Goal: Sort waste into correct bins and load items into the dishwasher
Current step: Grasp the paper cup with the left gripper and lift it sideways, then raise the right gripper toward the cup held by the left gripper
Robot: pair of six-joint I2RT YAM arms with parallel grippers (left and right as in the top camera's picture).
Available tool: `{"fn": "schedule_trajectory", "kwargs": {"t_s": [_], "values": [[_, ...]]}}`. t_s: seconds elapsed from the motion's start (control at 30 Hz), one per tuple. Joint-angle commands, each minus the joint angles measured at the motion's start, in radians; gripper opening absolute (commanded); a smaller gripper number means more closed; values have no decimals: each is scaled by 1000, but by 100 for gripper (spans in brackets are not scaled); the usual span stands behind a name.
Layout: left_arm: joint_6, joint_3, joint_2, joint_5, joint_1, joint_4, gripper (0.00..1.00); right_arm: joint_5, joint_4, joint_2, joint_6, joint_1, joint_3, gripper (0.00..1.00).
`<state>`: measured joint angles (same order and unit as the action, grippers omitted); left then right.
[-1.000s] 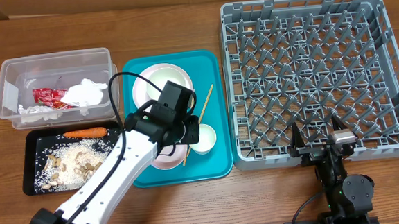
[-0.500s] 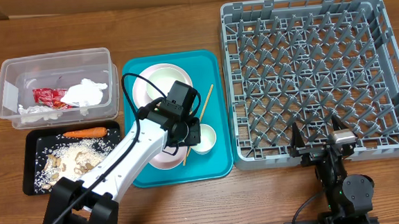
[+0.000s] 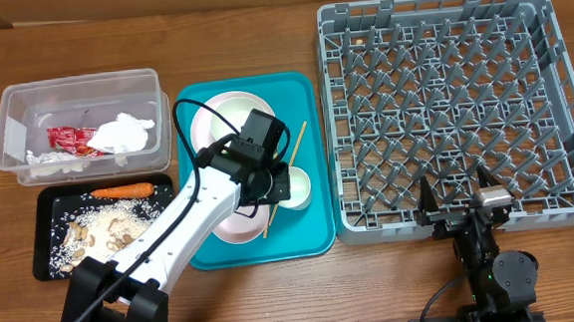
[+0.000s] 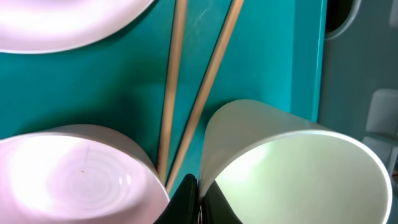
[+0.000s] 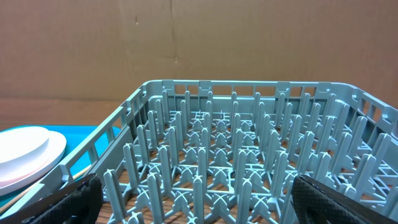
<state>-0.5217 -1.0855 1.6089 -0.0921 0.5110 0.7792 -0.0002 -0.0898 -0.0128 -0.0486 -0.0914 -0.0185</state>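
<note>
My left gripper [image 3: 281, 185] is shut on the rim of the small white cup [image 3: 298, 188] on the teal tray [image 3: 312, 235]. In the left wrist view the two black fingers [image 4: 186, 198] pinch the cup [image 4: 292, 180] wall, one inside and one outside. The chopsticks [image 4: 214, 62] lie on the tray between the cup and a white bowl [image 4: 68, 174]; a plate [image 4: 62, 25] edge shows above. My right gripper [image 3: 459, 202] stands open at the grey dish rack's [image 3: 443, 101] near edge, nothing between its fingers [image 5: 336, 202].
A clear tub [image 3: 14, 108] at the left holds a red wrapper [image 3: 66, 140] and white tissue [image 3: 124, 133]. Below it a black tray [image 3: 42, 201] holds a carrot [image 3: 121, 192] and food scraps with rice [image 3: 102, 237]. A bowl on a plate [image 3: 227, 120] sits at the tray's far end.
My left gripper shifted slightly right toward the cup and closed on its rim. The right arm has not moved.
</note>
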Motion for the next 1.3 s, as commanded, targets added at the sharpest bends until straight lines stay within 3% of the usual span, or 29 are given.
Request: {"fn": "schedule_trajectory", "kwargs": {"t_s": [0.0,0.1,0.2,0.43,0.53,0.77,1.0,1.27], "values": [[2,-40,-2,-3,-26,9,4,-2,6,10,-1,4,11,100],[-1,-71,-3,-50,-82,27,4,-2,6,10,-1,4,11,100],[10,-98,-3,-191,-175,29,4,-2,6,10,-1,4,11,100],[265,-106,-2,-837,-435,-27,4,-2,6,10,-1,4,11,100],[339,-106,-3,-968,-509,-10,4,-2,6,10,-1,4,11,100],[359,-106,-3,-1142,-607,105,4,-3,6,10,-1,4,11,100],[449,-106,-2,-1230,-608,76,4,-34,7,10,8,2,11,100],[479,-106,-2,-1236,-608,46,4,-151,7,10,200,2,-22,100]]}}
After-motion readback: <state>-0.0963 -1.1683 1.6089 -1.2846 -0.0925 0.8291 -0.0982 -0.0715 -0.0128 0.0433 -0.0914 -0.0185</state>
